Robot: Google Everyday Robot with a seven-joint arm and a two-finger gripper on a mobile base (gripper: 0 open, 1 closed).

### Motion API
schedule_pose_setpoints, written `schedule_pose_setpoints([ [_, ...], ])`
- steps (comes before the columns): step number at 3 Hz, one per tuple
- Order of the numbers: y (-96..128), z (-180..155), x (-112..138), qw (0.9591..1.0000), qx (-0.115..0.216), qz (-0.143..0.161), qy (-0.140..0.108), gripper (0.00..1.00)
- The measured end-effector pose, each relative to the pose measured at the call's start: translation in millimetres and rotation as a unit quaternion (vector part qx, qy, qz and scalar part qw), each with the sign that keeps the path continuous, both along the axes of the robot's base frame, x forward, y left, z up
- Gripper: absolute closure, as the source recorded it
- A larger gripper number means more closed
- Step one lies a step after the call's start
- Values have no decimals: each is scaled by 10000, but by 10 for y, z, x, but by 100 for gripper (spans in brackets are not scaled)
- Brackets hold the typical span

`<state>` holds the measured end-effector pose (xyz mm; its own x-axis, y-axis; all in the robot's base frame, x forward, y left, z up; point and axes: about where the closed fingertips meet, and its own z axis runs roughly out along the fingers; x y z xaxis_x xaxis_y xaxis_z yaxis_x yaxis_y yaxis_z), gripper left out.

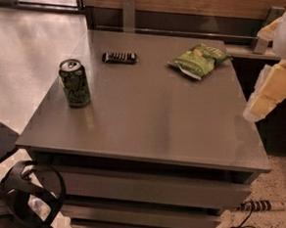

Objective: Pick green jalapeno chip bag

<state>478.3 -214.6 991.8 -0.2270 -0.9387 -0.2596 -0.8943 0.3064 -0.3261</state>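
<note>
The green jalapeno chip bag is a crinkled light-green bag with a white sealed edge. It lies flat on the grey table at the far right. My gripper shows as white and yellowish parts at the right edge of the view. It hangs beside the table's right side, to the right of the bag and nearer the camera, and does not touch it. It holds nothing that I can see.
A dark green soda can stands upright on the table's left side. A black wrapped snack bar lies at the far middle. Black headphones and cables lie on the floor at the front left. A wooden wall runs behind the table.
</note>
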Motion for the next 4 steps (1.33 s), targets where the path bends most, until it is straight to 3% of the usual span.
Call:
schedule_pose_setpoints([
  [1, -20, -4, 574, 9987, 315, -218, -338, 0],
  [2, -66, -4, 1172, 9942, 694, -489, -660, 0],
  [3, -109, -61, 1610, 9880, 954, -875, -836, 0],
  [4, -168, -201, 2005, 9811, 1160, -1299, -837, 0],
])
